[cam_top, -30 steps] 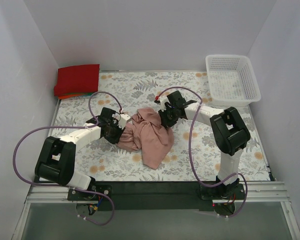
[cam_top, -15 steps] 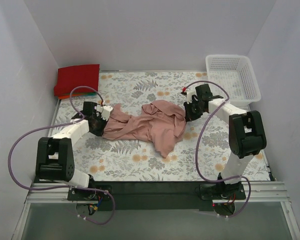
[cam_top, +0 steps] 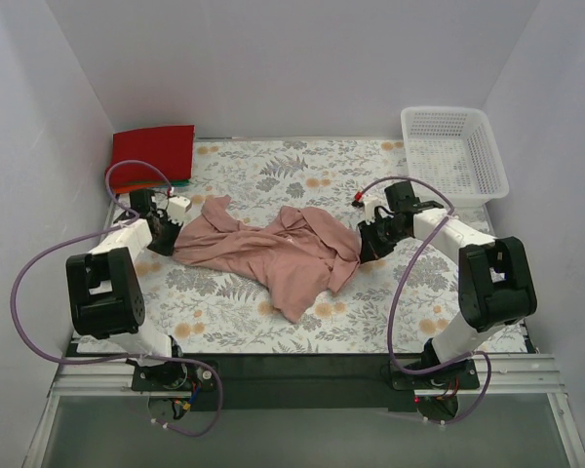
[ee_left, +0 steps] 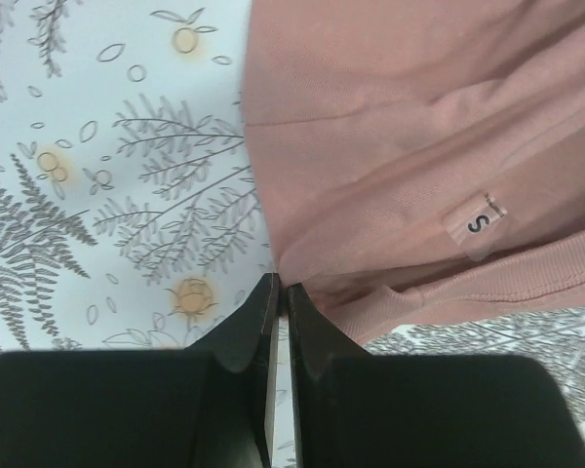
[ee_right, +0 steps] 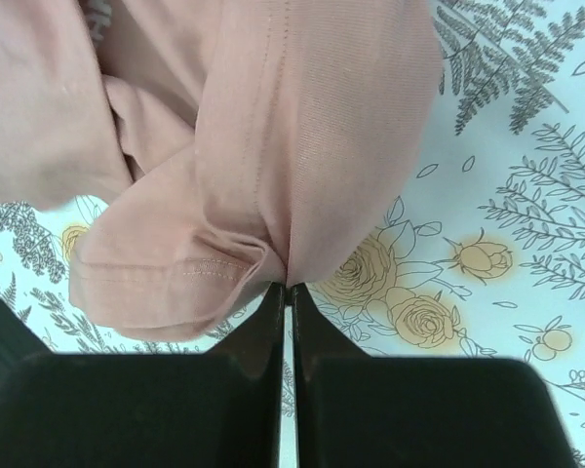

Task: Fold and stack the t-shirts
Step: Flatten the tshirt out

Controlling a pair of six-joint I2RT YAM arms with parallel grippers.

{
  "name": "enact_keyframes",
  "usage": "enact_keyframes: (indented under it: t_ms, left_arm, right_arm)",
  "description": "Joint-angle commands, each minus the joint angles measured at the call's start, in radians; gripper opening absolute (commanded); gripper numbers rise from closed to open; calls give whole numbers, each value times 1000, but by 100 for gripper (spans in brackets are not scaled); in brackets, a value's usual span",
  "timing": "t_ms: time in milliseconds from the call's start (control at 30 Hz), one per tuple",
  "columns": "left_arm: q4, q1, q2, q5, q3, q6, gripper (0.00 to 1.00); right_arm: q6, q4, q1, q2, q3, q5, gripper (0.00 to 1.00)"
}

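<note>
A dusty pink t-shirt [cam_top: 273, 253] lies stretched and rumpled across the middle of the floral table cloth. My left gripper [cam_top: 175, 229] is shut on its left edge; the left wrist view shows the pinched cloth [ee_left: 390, 175] with a small "S" size tag [ee_left: 480, 224] above my closed left gripper [ee_left: 281, 285]. My right gripper [cam_top: 364, 246] is shut on the shirt's right edge; the right wrist view shows a hemmed fold [ee_right: 263, 166] pinched at my right gripper [ee_right: 287, 287]. A folded red t-shirt [cam_top: 154, 153] tops a stack at the back left, with orange and teal edges beneath.
A white plastic lattice basket [cam_top: 453, 153] stands at the back right. White walls enclose the table on three sides. The floral table cloth [cam_top: 273, 166] shows behind the shirt and in front of it.
Both grippers have pulled apart, left arm to the far left and right arm to the right, spreading the bunched pink t-shirt out wide across the cloth.
</note>
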Motion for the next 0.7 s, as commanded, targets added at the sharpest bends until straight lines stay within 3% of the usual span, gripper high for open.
enact_keyframes:
  t_ms: [0, 100, 167, 200, 300, 500, 567, 667]
  left_arm:
    - [6, 15, 25, -17, 52, 41, 0]
    - [-35, 15, 53, -12, 97, 19, 0]
    - [-85, 15, 56, 52, 145, 25, 8]
    - [-142, 16, 41, 83, 161, 33, 31]
    - [-250, 18, -16, 271, 225, 70, 61]
    - [-322, -16, -162, 463, 301, 65, 65]
    - [-335, -63, -215, 502, 287, 97, 68]
    - [-304, -180, -288, 543, 224, 99, 72]
  right_arm:
    - [-23, -26, -8, -34, -17, -31, 1]
    - [-35, -47, -8, -34, -24, -57, 2]
    - [-44, -59, -11, -40, -27, -65, 21]
    - [-46, -65, -16, -43, -25, -69, 26]
    - [-53, -96, -31, -68, -10, -83, 38]
    - [-18, -151, -36, -138, -57, -170, 43]
    - [-21, -138, -29, -193, -117, -218, 42]
    - [-36, -52, 24, -305, -172, -154, 44]
